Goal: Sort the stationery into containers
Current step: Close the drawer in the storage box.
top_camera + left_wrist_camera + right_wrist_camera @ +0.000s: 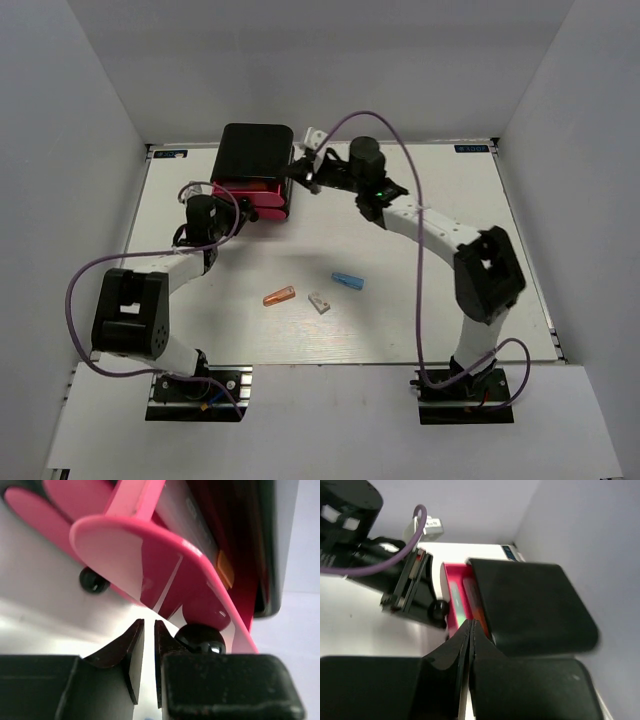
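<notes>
The black box [255,148] stands at the back, its top pink drawer [252,196] pulled out toward me. My left gripper [228,206] is at the drawers' front left; in the left wrist view [149,630] its fingers are nearly together with nothing between them, and a black knob [200,638] sits just right of them. My right gripper [298,173] is shut and empty at the box's right side [471,625]. The right wrist view shows a mint-green piece [456,600] and an orange piece [476,605] inside the open drawer. An orange bar [279,295], a whitish-grey block [319,302] and a blue bar [347,281] lie on the table.
White walls close in the table on three sides. A second black knob [93,580] shows on a lower drawer. The left arm's purple cable [90,270] loops at the left; the right arm's cable [415,200] arches over the right half.
</notes>
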Robot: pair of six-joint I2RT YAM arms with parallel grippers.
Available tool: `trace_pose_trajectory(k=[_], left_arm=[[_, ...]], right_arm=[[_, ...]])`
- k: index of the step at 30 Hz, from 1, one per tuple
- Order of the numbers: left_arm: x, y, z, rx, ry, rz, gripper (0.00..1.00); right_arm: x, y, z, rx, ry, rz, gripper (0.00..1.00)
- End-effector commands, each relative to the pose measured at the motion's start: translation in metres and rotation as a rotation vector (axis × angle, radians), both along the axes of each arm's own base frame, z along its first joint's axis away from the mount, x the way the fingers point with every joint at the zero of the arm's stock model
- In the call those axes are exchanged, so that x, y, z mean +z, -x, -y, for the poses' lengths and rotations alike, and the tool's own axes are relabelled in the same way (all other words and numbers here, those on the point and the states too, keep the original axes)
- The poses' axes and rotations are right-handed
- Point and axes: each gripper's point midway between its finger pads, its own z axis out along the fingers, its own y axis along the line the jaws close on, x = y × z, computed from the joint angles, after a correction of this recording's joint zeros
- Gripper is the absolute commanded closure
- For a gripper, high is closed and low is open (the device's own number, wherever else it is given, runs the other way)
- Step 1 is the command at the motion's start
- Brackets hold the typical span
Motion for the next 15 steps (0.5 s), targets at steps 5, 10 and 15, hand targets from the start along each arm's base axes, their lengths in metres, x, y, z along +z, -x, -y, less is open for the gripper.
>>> trace_pose_trajectory(k=[5, 10, 15], left_arm=[[0.054, -0.051, 0.007, 0.015, 0.036, 0.153, 0.75], [0.044, -0.069, 0.011, 0.008, 0.044, 0.119, 0.77], [0.042, -0.071, 0.019, -0.037, 0.060, 0.102, 0.70]], right_arm=[[-0.005, 0.005, 0.099, -0.171, 0.048, 0.042, 1.00], [-0.044, 0.021, 0.140, -0.221, 0.124, -0.004, 1.00], [-0.061, 0.028, 0.162, -0.247, 0.147, -0.045, 1.00]])
